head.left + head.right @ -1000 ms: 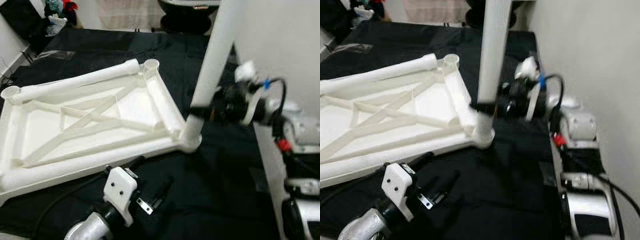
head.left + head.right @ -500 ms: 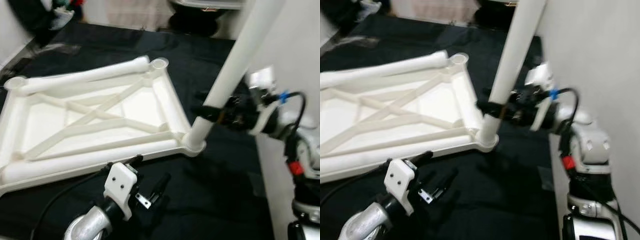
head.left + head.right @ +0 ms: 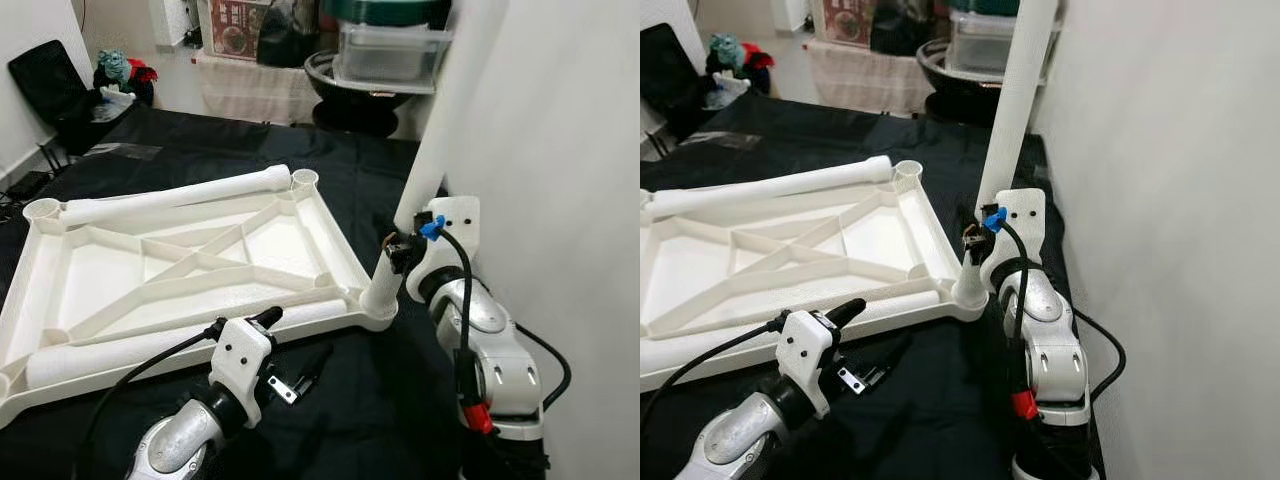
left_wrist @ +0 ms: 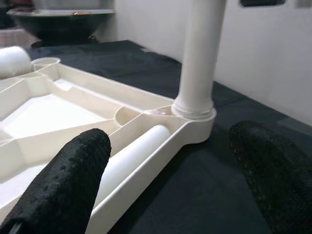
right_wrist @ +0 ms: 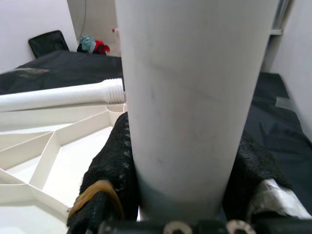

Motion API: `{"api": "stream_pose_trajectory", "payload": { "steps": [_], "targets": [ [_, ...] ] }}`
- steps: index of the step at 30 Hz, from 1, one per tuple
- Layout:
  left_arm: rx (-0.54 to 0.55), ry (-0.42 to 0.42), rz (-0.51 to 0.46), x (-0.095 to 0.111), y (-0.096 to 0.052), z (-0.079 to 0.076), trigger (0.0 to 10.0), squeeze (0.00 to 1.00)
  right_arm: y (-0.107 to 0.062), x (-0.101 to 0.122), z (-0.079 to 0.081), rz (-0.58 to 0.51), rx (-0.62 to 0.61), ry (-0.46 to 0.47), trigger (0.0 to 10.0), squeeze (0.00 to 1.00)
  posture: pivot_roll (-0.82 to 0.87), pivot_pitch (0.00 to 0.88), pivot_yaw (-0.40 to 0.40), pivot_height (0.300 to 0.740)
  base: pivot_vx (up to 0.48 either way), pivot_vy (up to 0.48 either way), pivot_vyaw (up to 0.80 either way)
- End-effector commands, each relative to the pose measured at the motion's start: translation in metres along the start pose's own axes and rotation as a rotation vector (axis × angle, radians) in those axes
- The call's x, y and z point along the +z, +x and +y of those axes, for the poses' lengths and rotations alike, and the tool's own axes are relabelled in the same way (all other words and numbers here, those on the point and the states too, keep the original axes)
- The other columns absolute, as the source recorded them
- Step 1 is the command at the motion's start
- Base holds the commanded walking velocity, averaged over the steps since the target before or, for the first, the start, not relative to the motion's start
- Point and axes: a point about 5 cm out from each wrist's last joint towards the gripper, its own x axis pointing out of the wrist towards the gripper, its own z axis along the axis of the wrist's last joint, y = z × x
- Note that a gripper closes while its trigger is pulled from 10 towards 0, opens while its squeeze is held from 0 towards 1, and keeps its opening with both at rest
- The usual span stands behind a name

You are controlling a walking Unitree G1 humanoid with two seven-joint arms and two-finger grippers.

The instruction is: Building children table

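The white table top [image 3: 200, 262] lies upside down on a black cloth, ribs facing up. A white leg [image 3: 440, 140] stands in its near right corner socket [image 3: 379, 305], leaning slightly right. My right gripper [image 3: 396, 250] is shut on the leg just above the socket; its black fingers [image 5: 115, 163] press both sides of the leg [image 5: 195, 97]. My left gripper [image 3: 290, 345] hovers open over the cloth at the top's near edge, a little left of that socket [image 4: 195, 114], with nothing between its fingers [image 4: 63, 190]. Two loose legs lie along the far edge [image 3: 170, 197] and the near edge [image 3: 160, 345].
A white wall [image 3: 560, 150] stands close on the right, behind the leg. A dark basin with a plastic box [image 3: 375, 60] sits beyond the cloth, a black chair [image 3: 50, 85] at far left. Open corner sockets [image 3: 303, 180] [image 3: 40, 210] mark the far edge.
The camera has pulled back and steadied. The leg stands steeper in its socket than before, still held by my right gripper, whose arm now reaches up from below it. My left gripper has barely moved.
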Motion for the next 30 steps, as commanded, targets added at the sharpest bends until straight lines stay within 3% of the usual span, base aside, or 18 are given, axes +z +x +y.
{"api": "stream_pose_trajectory", "payload": {
  "steps": [1, 3, 4, 5, 6, 7, 8, 9, 10, 21, 22, 24, 25, 26, 27, 30],
  "targets": [
    [-0.003, 0.0, -0.011, 0.003, -0.003, -0.001, 10.0, 0.0, 0.0, -0.046, -0.001, 0.287, 0.0, 0.045, 10.0, 0.0, -0.02, 0.123, -0.044, 0.74, 0.0, 0.0, 0.0],
    [-0.003, 0.0, -0.011, 0.003, -0.003, -0.001, 10.0, 0.0, 0.0, -0.046, -0.001, 0.287, 0.0, 0.045, 10.0, 0.0, -0.02, 0.123, -0.044, 0.74, 0.0, 0.0, 0.0],
    [-0.012, -0.003, -0.01, 0.005, -0.005, -0.002, 10.0, 0.0, 0.0, -0.042, 0.001, 0.291, 0.04, 0.106, 10.0, 0.0, -0.02, 0.14, -0.036, 0.74, 0.0, 0.0, 0.0],
    [-0.012, -0.003, -0.01, 0.005, -0.005, -0.002, 10.0, 0.0, 0.0, -0.042, 0.001, 0.291, 0.04, 0.106, 10.0, 0.0, -0.02, 0.14, -0.036, 0.74, 0.0, 0.0, 0.0],
    [-0.027, -0.009, -0.005, 0.006, -0.009, -0.005, 10.0, 0.0, 0.002, -0.031, 0.004, 0.266, 0.263, 0.179, 10.0, 1.0, -0.02, 0.17, -0.022, 0.74, 0.0, 0.0, 0.0],
    [-0.027, -0.009, -0.005, 0.006, -0.009, -0.005, 10.0, 0.0, 0.002, -0.031, 0.004, 0.266, 0.263, 0.179, 10.0, 1.0, -0.02, 0.17, -0.022, 0.74, 0.0, 0.0, 0.0],
    [-0.039, -0.015, -0.001, 0.008, -0.012, -0.007, 10.0, 0.0, -0.004, -0.013, 0.005, 0.184, 0.509, 0.186, 10.0, 1.0, -0.01, 0.186, -0.013, 0.74, 0.0, 0.0, 0.0],
    [-0.046, -0.019, 0.001, 0.01, -0.015, -0.009, 10.0, 0.0, -0.011, 0.0, 0.006, 0.129, 0.676, 0.17, 10.0, 1.0, -0.01, 0.19, -0.01, 0.74, 0.0, 0.0, 0.0],
    [-0.048, -0.02, 0.001, 0.011, -0.016, -0.01, 10.0, 0.0, -0.015, 0.006, 0.006, 0.104, 0.769, 0.152, 10.0, 1.0, -0.01, 0.19, -0.01, 0.74, 0.0, 0.0, 0.0],
    [-0.049, -0.021, -0.001, 0.011, -0.016, -0.01, 10.0, 0.0, -0.018, 0.009, 0.006, 0.103, 0.793, 0.144, 10.0, 1.0, -0.01, 0.19, -0.01, 0.74, 0.0, 0.0, 0.0],
    [-0.064, -0.026, 0.008, 0.014, -0.022, -0.014, 10.0, 0.0, -0.008, 0.024, -0.016, 0.039, 0.891, 0.081, 10.0, 0.0, 0.04, 0.267, 0.03, 0.74, 0.0, 0.0, 0.0],
    [-0.064, -0.026, 0.008, 0.014, -0.022, -0.014, 10.0, 0.0, -0.008, 0.024, -0.016, 0.039, 0.891, 0.081, 10.0, 0.0, 0.04, 0.267, 0.03, 0.74, 0.0, 0.0, 0.0],
    [-0.076, -0.032, 0.018, 0.016, -0.027, -0.019, 10.0, 0.0, 0.0, 0.04, -0.036, -0.007, 0.949, 0.016, 8.4, 0.0, 0.04, 0.266, 0.03, 0.74, 0.0, 0.0, 0.0],
    [-0.084, -0.036, 0.025, 0.018, -0.029, -0.021, 10.0, 0.0, 0.003, 0.057, -0.051, -0.053, 1.011, -0.031, 0.0, 0.0, 0.04, 0.257, 0.027, 0.74, 0.0, 0.0, 0.0],
    [-0.084, -0.036, 0.025, 0.018, -0.029, -0.021, 10.0, 0.0, 0.003, 0.057, -0.051, -0.053, 1.011, -0.031, 0.0, 0.0, 0.04, 0.257, 0.027, 0.74, 0.0, 0.0, 0.0],
    [-0.089, -0.041, 0.032, 0.016, -0.028, -0.022, 10.0, 0.0, -0.006, 0.079, -0.074, -0.095, 1.095, -0.076, 0.0, 0.0, 0.03, 0.23, 0.016, 0.74, 0.0, 0.0, 0.0]
  ]
}}
